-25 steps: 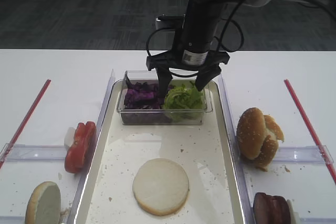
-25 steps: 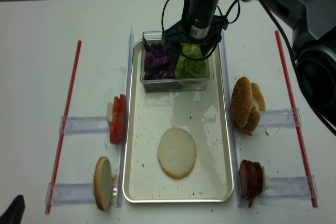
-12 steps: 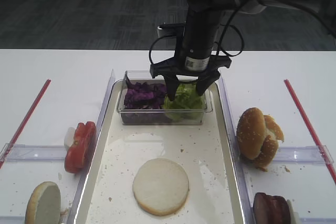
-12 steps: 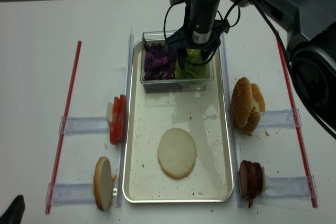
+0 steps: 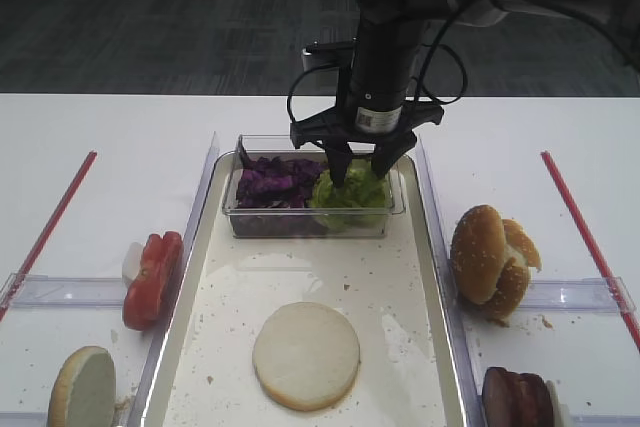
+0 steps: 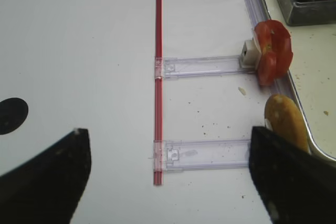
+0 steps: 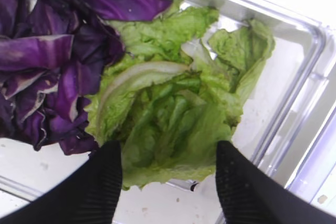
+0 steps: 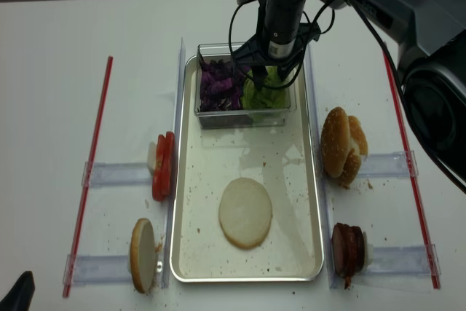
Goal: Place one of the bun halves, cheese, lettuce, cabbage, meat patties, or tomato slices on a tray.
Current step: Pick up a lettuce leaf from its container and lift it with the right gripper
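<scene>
Lettuce (image 7: 173, 124) between end effector (image 7: 169, 182) fingers

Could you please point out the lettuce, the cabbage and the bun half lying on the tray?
lettuce (image 7: 173, 124), right wrist view, middle of the ruffled leaf.
cabbage (image 5: 272, 183), exterior high view, centre of the purple clump.
bun half (image 5: 306, 355), exterior high view, middle of the pale cut face.

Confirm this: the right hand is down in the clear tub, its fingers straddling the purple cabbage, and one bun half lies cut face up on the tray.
Wrong item. The right hand straddles the lettuce, not the cabbage beside it, as the right wrist view shows. The rest stands.
</scene>
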Available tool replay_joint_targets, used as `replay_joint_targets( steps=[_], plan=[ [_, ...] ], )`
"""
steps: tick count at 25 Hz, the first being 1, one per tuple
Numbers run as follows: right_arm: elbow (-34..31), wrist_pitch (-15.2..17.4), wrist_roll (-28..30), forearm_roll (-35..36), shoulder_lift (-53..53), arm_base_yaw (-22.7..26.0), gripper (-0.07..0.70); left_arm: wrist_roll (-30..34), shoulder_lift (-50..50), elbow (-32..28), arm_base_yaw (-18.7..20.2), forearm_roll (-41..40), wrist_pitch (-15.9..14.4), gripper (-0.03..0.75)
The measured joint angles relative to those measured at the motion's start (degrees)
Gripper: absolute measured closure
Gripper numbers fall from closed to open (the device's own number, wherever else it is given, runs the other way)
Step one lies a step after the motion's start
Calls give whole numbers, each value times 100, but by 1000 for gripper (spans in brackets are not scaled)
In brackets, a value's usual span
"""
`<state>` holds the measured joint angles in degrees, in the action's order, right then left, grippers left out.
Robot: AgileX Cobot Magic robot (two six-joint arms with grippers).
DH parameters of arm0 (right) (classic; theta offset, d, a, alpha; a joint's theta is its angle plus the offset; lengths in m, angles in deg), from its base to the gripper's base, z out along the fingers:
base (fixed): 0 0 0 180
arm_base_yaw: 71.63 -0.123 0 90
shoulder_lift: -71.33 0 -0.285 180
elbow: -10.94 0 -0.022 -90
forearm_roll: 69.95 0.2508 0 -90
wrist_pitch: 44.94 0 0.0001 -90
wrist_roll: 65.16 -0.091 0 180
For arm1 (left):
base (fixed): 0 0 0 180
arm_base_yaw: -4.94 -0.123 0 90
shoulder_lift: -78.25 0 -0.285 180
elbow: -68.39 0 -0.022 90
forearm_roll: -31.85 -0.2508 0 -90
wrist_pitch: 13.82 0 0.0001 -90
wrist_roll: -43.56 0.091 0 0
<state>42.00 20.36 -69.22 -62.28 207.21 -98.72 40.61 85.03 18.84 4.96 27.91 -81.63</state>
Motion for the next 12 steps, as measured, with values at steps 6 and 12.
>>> replay_joint_targets(
  steps=[6,12],
  plan=[
    [0,0,-12,-46,103,0,203,0,0,0,0,0,0,151],
    [10,-22,-12,-34,264,0,231,0,0,0,0,0,0,151]
  ],
)
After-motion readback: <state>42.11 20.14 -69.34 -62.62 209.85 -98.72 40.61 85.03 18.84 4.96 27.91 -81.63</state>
